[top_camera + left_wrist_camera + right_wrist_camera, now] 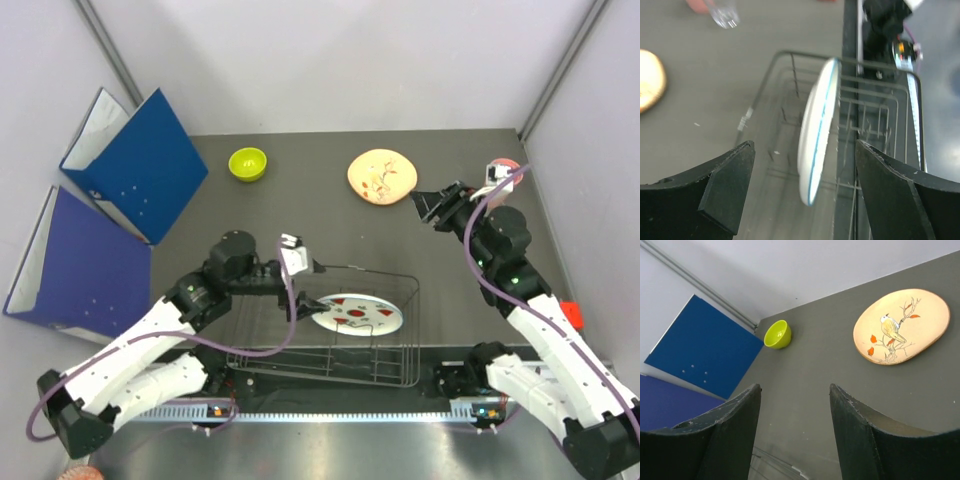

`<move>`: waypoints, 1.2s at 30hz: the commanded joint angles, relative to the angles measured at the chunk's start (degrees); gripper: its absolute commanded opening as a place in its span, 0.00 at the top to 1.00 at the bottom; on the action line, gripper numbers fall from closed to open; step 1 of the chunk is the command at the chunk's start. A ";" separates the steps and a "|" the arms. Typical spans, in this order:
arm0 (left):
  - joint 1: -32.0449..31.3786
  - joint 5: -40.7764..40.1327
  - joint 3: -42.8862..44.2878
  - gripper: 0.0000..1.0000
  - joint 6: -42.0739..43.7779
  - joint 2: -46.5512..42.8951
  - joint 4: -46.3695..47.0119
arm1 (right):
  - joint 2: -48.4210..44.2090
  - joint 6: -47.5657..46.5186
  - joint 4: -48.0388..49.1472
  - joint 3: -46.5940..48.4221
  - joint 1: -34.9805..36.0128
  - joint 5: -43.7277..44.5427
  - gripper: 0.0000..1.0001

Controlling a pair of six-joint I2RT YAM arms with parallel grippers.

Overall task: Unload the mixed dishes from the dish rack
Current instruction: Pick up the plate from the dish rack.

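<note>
Left hand (803,148), spread wide, straddles the white plate (820,110) without touching; it stands on edge in the dish rack (290,350) (propped upright there, so its rim seems reachable). Right hand (437,207), spread and empty, hovers near the tan plate (381,176).

Two white-shelled arms (150,335) with black joints, purple cables (36,408) looping along them, matte black wedge-shaped pincer fingers (725,192), black bases (75,425)

Lime-green bowl (248,163), tan plate (381,176) painted with a bird, white plate (357,314) with red blotches, black wire rack (370,268), blue binders (140,165).
</note>
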 commanded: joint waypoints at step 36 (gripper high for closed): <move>-9.22 -15.99 -4.17 1.00 5.77 16.37 8.70 | -3.46 -1.17 3.14 -7.67 0.72 -0.67 0.44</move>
